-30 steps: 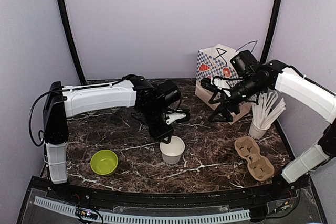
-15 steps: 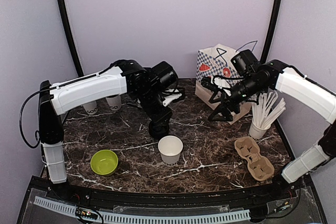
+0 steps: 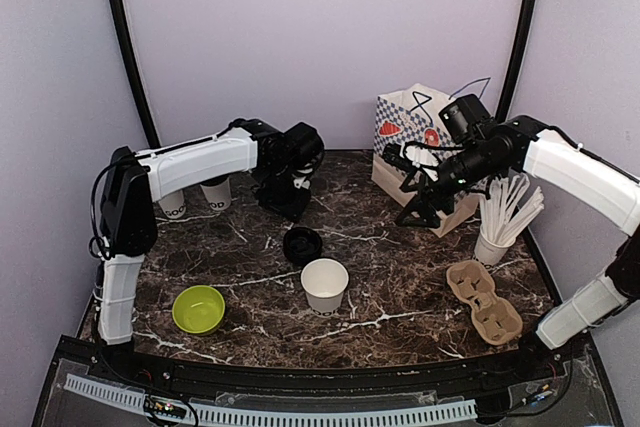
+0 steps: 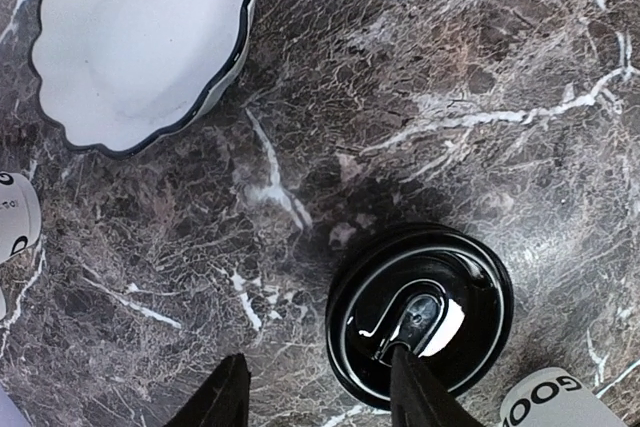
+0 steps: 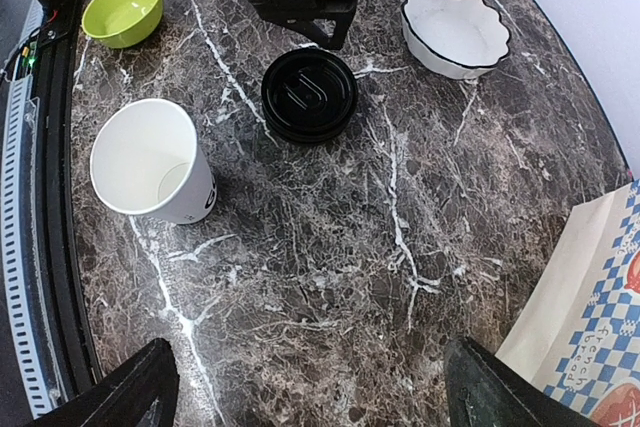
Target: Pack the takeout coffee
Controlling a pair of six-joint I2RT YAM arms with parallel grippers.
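Dark marble tabletop (image 3: 400, 267) is stretching across the room under plain lilac walls. At the lower left of the overhead view a green bowl (image 3: 198, 308) is sitting. At the left rear two lettered paper cups (image 3: 172, 205) are standing half hidden under the left arm, and I cannot tell whether they are wearing lids.

The left gripper (image 3: 290, 197) is hovering at the middle rear, its jaws parted and carrying nothing. Just below it a black lid (image 3: 302, 245) is lying flat on the marble. Near that, not touching it, an open cup (image 3: 326, 284) is standing upright.

Further right a paper bag (image 3: 415, 142) is standing at the back, with the right gripper (image 3: 415, 209) hanging before it, spread wide and empty. Beyond that are a cup of straws (image 3: 492, 245) and a cardboard carrier (image 3: 484, 301).

To my eye the open cup is weighing almost nothing and its thin wall is likely to buckle under a hard squeeze. A gentle pinch across the wall under the rolled rim looks safest. The lid looks slick and low, so its raised edge seems the only place to catch.

The left wrist view is showing a white scalloped bowl (image 4: 140, 42) at its upper left, which I am not finding overhead. The right wrist view is looking into the open cup's white inside. Only the overhead view is taking in the straws and the carrier.
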